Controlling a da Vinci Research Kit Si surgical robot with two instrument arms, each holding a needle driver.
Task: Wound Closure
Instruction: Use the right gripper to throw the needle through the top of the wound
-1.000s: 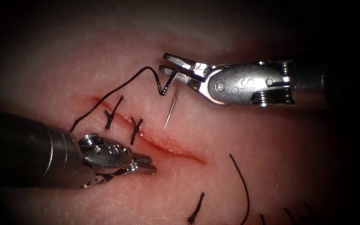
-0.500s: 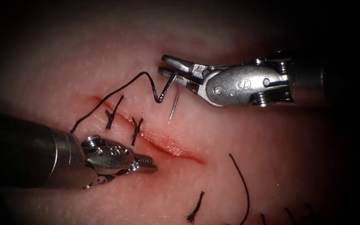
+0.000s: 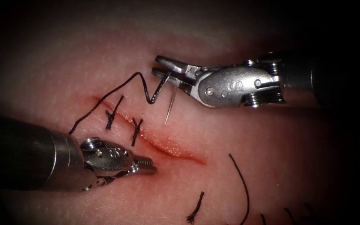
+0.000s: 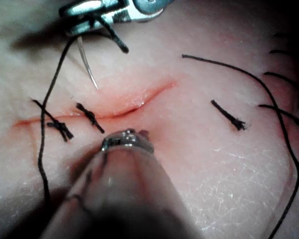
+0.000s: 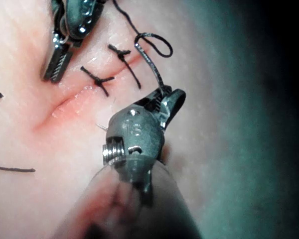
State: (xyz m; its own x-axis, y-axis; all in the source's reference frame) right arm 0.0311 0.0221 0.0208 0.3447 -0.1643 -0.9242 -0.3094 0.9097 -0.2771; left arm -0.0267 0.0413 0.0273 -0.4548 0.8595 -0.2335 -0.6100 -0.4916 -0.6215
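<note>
Right steel needle driver (image 3: 163,71) is clamped on the thin curved silver needle (image 3: 171,107) near its thread end, tip free above the red cut (image 3: 163,143). Left steel driver (image 3: 146,166), slightly open and empty, sits beside the cut. Risk: black thread (image 3: 113,90) snagging the tied stitches (image 3: 135,130).

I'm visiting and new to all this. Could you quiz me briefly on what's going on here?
1. True or false: the needle is stuck into the tissue.
2. Which tool holds the needle? A) left tool B) right tool
3. How many finished stitches cross the cut?

Key: 1. False; it hangs point down above the tissue, near the middle of the cut. 2. B, gripped near the thread end. 3. Two.
</note>
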